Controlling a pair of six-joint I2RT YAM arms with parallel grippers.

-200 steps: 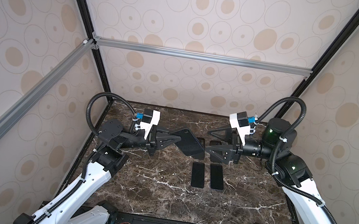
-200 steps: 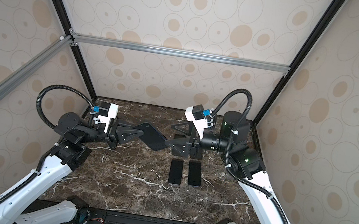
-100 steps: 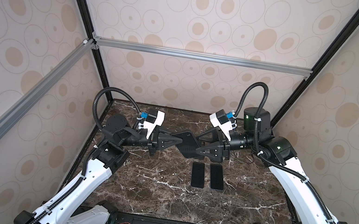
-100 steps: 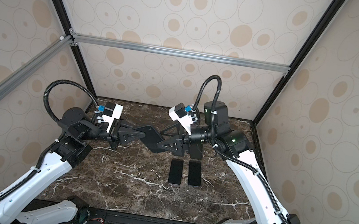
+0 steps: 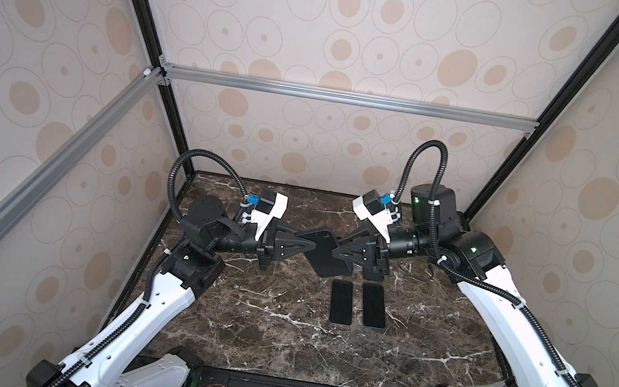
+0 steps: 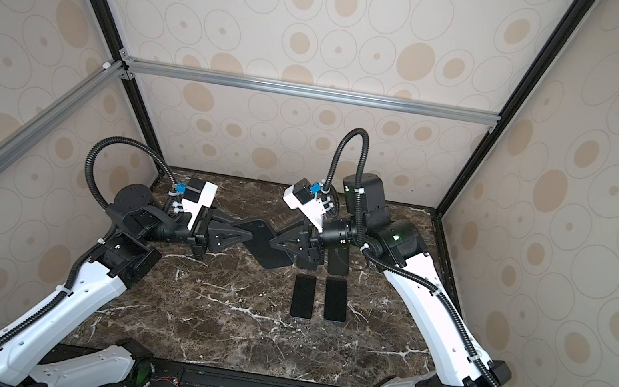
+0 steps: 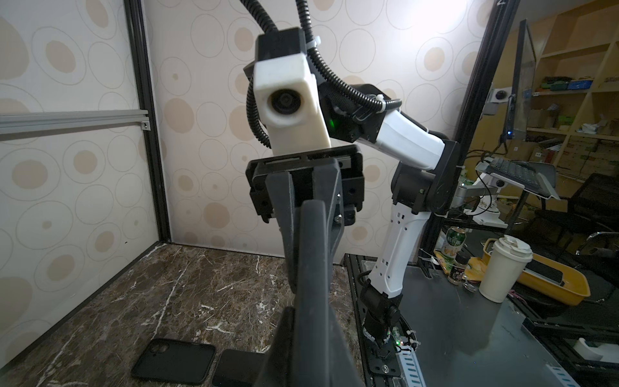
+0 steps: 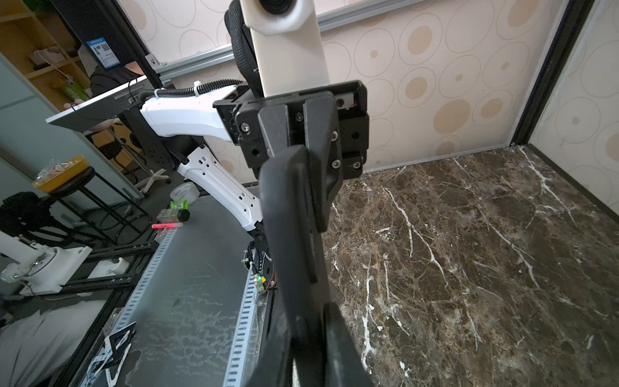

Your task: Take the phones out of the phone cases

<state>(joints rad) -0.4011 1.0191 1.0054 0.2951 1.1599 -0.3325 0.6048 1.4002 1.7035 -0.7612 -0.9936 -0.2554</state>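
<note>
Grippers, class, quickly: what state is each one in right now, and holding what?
Left gripper: shut on the phone case, held in the air.
Right gripper: shut on the same phone case, opposite end.

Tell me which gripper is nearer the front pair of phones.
Right. The right gripper hovers just behind the phones; the left gripper is farther left. Both clamp the raised case.

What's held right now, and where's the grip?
The phone case, airborne: left gripper pinches one corner, right gripper the opposite edge.
</note>
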